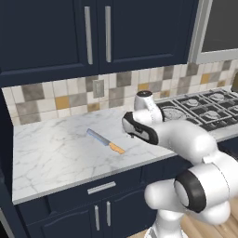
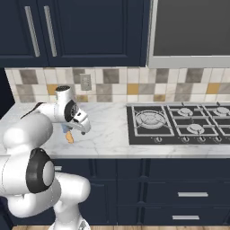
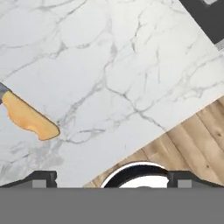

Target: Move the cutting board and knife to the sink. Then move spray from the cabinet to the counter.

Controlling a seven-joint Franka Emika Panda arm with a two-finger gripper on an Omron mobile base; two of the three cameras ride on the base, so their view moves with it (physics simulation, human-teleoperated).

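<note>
The knife (image 1: 106, 141) lies flat on the white marble counter (image 1: 56, 153), grey-blue blade toward the back left and orange handle toward the front edge. My gripper (image 2: 84, 129) hovers over the counter (image 2: 108, 128) just right of the orange handle (image 2: 69, 137) and points down. In the hand view the gripper (image 3: 112, 178) is open with nothing between its fingertips (image 3: 42, 176). There the knife handle (image 3: 30, 120) lies at the left, beyond the left fingertip. The cutting board, sink and spray are out of view.
A black gas cooktop (image 1: 200, 109) (image 2: 179, 121) is set into the counter to the right. Navy wall cupboards (image 1: 93, 32) hang above a tiled backsplash with an outlet (image 1: 98, 88). Wooden floor (image 3: 192, 140) lies past the counter's front edge.
</note>
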